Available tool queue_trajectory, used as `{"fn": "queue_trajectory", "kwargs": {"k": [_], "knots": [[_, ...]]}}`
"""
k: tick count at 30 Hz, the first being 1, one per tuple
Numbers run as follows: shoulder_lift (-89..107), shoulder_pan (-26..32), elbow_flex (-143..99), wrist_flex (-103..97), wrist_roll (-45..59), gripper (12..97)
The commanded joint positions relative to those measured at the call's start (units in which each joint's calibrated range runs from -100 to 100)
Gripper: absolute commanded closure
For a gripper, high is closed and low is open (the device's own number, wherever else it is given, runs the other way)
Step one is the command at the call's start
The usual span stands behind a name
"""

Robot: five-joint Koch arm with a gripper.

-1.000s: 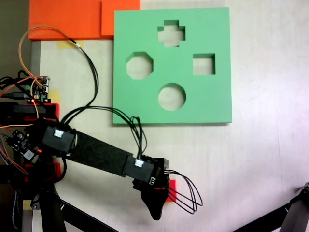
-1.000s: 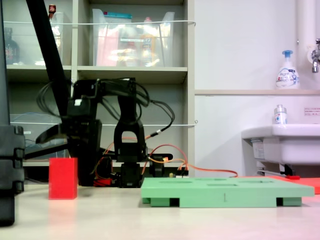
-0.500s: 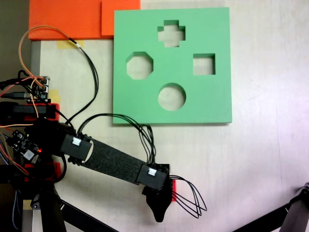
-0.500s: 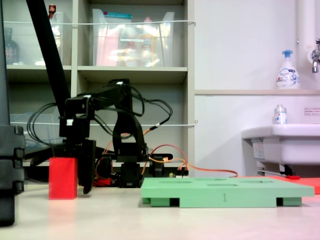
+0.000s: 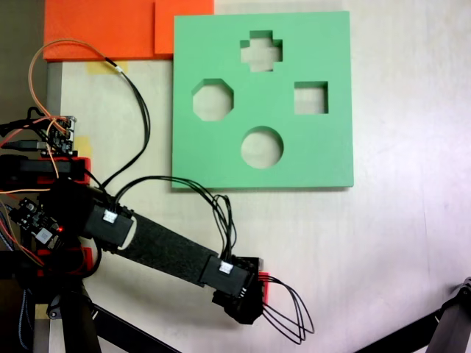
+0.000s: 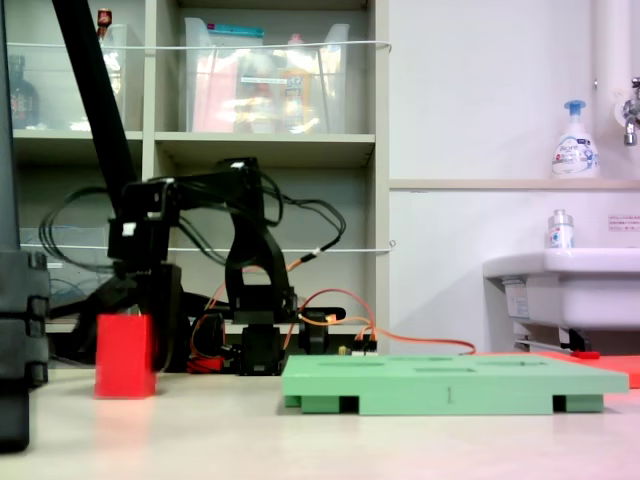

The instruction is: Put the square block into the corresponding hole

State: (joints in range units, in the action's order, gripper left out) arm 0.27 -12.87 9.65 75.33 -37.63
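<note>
Red cube at lower left gets crowded by the gripper; finger gap can't be told. Could easily be nudged along the counter, hole far off.

You have two flat orange foam sheets lying at the top left corner of the pale counter in the view from above, one overlapping the other. Strips of yellow tape sit on the counter just below them. In the low side view, a shelving unit stands behind the counter, and clear plastic bins with colourful contents fill its upper shelf. To the right you see a white sink against the wall, a pump soap bottle with a blue top on the ledge above it, and a smaller bottle by the sink's rim.
</note>
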Motion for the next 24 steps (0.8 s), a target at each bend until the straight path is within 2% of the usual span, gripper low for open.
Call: {"fn": "queue_trajectory", "kwargs": {"k": [1, 6, 9, 14, 17, 24], "knots": [[-1.1, 0.0, -0.9, -1.3, 0.3, 66.4], [-1.3, 0.0, -2.0, -0.8, 0.3, 72.8], [-1.1, -0.2, -3.4, -0.6, -0.1, 84.0], [-0.8, -0.2, -4.0, 0.6, -0.6, 85.2], [-0.4, -0.1, -4.0, 2.1, -1.2, 93.8], [6.2, 0.6, -3.9, 4.8, -2.8, 94.6]]}}
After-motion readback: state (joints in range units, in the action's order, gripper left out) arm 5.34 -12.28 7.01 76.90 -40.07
